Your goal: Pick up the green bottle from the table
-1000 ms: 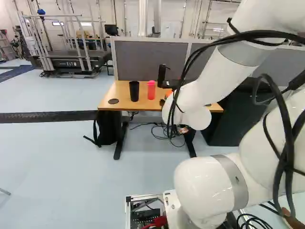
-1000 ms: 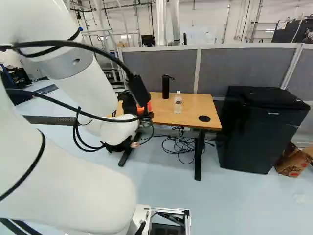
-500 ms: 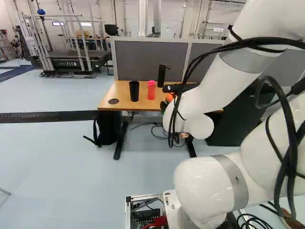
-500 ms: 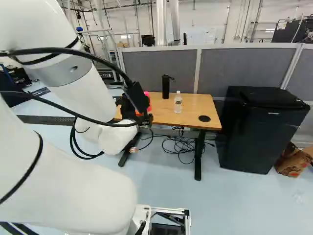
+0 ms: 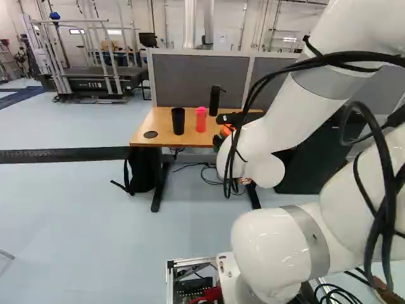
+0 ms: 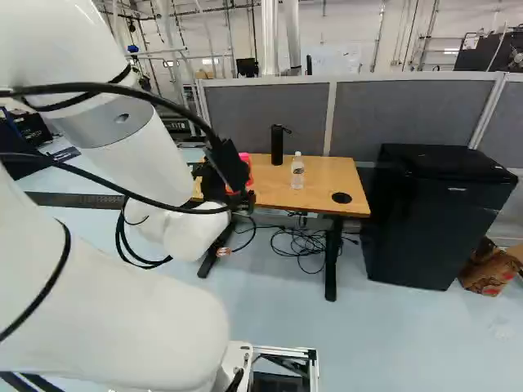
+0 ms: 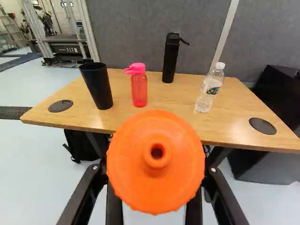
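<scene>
My gripper (image 5: 221, 137) shows partly past the arm in the left base view, near the table's (image 5: 162, 135) front edge, with an orange cap and a bit of dark green at it. In the wrist view, the green bottle (image 7: 157, 187) points its round orange cap at the camera; the cap hides its body. The gripper (image 7: 156, 174) is shut on this bottle, one black finger at either side. Held there, the bottle is on the near side of the table, apart from the things on the tabletop.
On the table stand a black cup (image 7: 97, 86), a red bottle with pink lid (image 7: 139, 89), a black bottle (image 7: 170, 58) and a clear bottle (image 7: 209, 90). Grey partitions (image 6: 409, 110) rise behind. A black cabinet (image 6: 437, 216) stands to the right; a backpack (image 5: 143, 170) and cables (image 6: 301, 245) lie below.
My wrist and gripper have shifted slightly, with the orange-capped bottle moving along. More of the black bottle shows in the left base view. The base has not moved.
</scene>
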You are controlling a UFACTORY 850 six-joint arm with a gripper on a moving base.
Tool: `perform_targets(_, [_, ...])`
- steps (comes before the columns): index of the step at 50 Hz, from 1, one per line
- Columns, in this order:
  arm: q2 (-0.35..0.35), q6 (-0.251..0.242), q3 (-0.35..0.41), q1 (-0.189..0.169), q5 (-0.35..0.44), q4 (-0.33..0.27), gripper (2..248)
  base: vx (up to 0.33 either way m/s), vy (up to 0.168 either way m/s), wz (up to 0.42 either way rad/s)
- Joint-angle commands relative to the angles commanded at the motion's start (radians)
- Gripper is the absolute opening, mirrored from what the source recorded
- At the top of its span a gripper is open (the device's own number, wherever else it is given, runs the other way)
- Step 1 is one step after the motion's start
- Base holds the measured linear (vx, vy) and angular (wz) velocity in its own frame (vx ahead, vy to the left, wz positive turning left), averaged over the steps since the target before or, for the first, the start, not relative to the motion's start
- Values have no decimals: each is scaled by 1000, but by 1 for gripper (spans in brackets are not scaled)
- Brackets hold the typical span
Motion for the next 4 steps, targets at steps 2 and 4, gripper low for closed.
perform_targets(2, [0,0,0,0,0,0,17,0,0,0])
perform_targets(4, [0,0,0,0,0,0,17,0,0,0])
